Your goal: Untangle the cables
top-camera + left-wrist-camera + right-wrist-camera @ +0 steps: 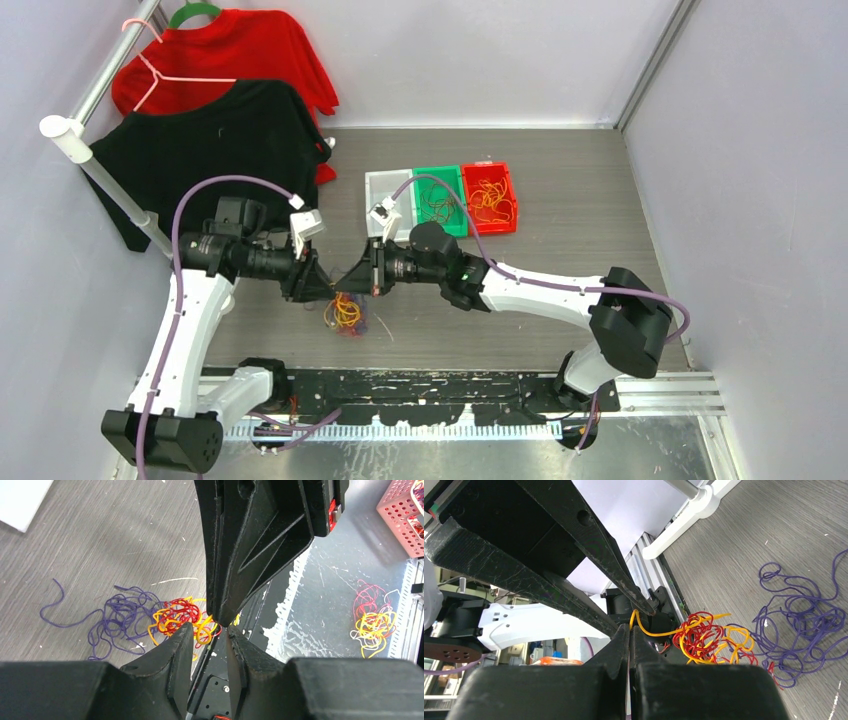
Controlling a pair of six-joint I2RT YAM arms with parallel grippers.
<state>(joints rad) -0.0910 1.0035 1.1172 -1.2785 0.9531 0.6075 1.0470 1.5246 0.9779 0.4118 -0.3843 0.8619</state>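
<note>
A tangle of thin orange and red cables (345, 312) hangs above the grey table just below where my two grippers meet tip to tip. In the left wrist view the red and orange knot (179, 616) is beside loose purple cable (120, 622). My left gripper (209, 630) is open and holds nothing, with the shut tip of my right gripper between its fingertips. My right gripper (630, 628) is shut on an orange cable (659, 631) that runs from its tips to the red and orange knot (699, 630). Purple loops (799, 625) lie beyond it. In the top view the left gripper (328, 282) faces the right gripper (354, 278).
White (386, 190), green (437, 200) and red (490, 198) bins stand at the back; the green and red ones hold thin cables. Red and black shirts (220, 110) hang on a rack at the left. Another pink, yellow and white tangle (372, 622) lies on the metal strip by a perforated red bin (405, 515).
</note>
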